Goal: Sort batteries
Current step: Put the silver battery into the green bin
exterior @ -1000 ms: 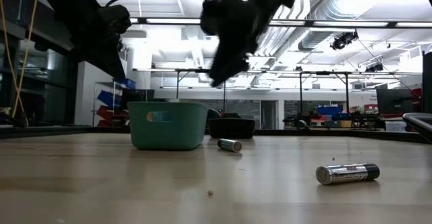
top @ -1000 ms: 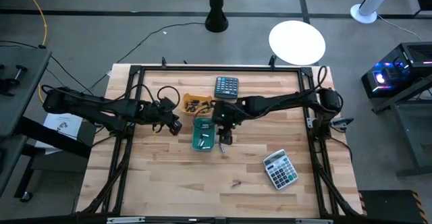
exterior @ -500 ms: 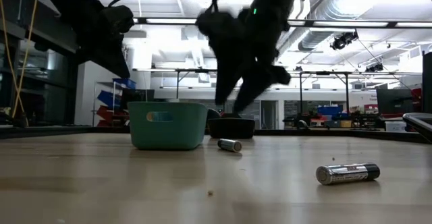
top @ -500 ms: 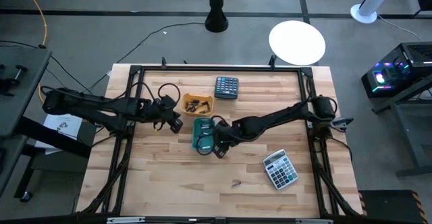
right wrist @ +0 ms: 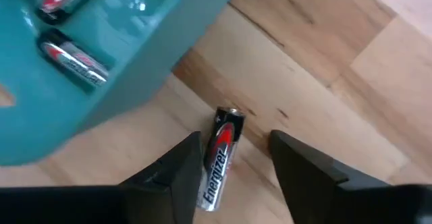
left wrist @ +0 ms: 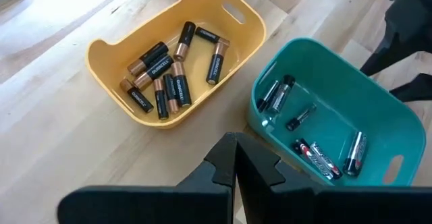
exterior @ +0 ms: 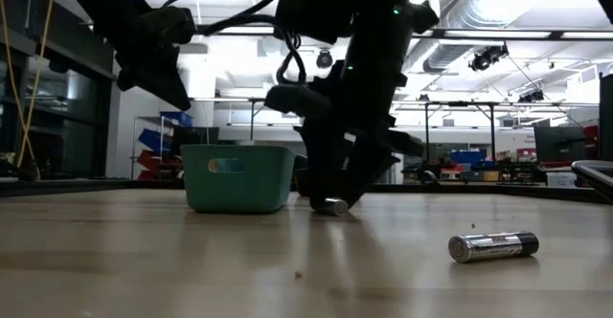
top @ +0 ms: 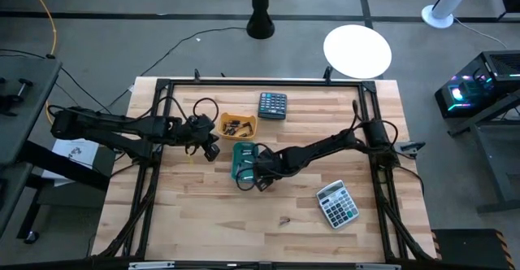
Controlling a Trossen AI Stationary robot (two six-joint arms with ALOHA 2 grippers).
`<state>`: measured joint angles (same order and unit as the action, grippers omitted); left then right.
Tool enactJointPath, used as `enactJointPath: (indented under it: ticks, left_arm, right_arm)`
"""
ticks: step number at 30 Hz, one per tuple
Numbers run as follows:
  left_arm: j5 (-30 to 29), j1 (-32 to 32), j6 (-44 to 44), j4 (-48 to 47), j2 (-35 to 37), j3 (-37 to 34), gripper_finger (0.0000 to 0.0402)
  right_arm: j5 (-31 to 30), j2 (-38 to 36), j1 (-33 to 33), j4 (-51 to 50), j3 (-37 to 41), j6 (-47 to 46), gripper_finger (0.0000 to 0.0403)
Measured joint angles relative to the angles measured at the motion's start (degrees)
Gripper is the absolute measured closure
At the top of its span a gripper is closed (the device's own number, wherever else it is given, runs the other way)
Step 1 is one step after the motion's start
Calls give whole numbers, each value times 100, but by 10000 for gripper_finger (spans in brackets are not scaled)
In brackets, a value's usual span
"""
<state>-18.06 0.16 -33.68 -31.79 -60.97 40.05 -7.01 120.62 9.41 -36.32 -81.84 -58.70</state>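
Batteries: small cylinders, sorted across two bins plus two loose on the table.
Loose battery by bin (right wrist: 220, 158): silver and black with a red band, printed Energizer, lying flat on the wood just beside the teal bin, between the right gripper's fingers; not gripped.
Second loose battery (exterior: 493, 246): silvery, shiny, lying on its side well apart from the bins, nearer the table's front; small dark mark in the high view (top: 284, 219).
Yellow bin (left wrist: 108, 50): smooth plastic, rounded corners, slot handle in one wall; holds about nine copper-and-black cells (left wrist: 170, 92) in a loose heap.
Teal bin (left wrist: 266, 86): same shape, touching or just beside the yellow bin; holds several silver-and-black cells (left wrist: 318, 159), scattered.
Right gripper (right wrist: 233, 158): down at table level just beside the teal bin, jaws wide apart and straddling the Energizer cell, nothing held.
Left gripper (left wrist: 234, 162): above the table near the yellow bin, fingers pressed together, empty.
In the way: teal bin wall sits right against the right gripper's one finger; right arm blocks most of that cell in the low view.
Dark calculator (top: 273, 105): flat, coloured keys, at the far side beyond the bins.
Grey calculator (top: 336, 203): flat, tilted, near the right front.
Table (top: 195, 221): pale wood planks, visible grain, black frame rails around it.
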Motion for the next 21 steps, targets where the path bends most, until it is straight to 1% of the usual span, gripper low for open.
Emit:
enactJointPath:
  ticks: [2,5,6,7,11,12,14,15,17,19,21]
  left_arm:
    - [-1,-2,-5,-1,0,0,401]
    - [-4,0,80,0,0,0,401]
    - [-20,0,135,2,0,0,401]
    - [-35,7,215,-6,0,0,402]
    - [-47,129,397,-7,0,0,401]
    - [-48,173,396,-8,0,0,401]
    - [-48,269,397,-4,0,0,401]
    - [-50,314,397,4,0,0,401]
    - [-47,434,395,9,0,0,401]
    - [-49,545,383,24,0,0,401]
    - [-50,638,378,49,0,0,401]
  right_arm:
    - [-114,-1,-27,-184,0,69,266]
    - [-121,-137,-139,-471,25,412,361]
    - [-171,-204,-187,-626,43,561,376]
    - [-227,-283,-256,-742,66,668,380]
    - [-679,-722,-579,-1020,72,834,368]
    - [-768,-872,-652,-943,68,936,371]
    - [-778,-1083,-764,-472,59,1285,382]
    - [-660,-1156,-804,-170,59,1494,383]
    - [-211,-1235,-875,620,59,1733,383]
    - [294,-1255,-918,1336,52,1761,383]
    - [574,-1193,-919,1815,46,1742,371]
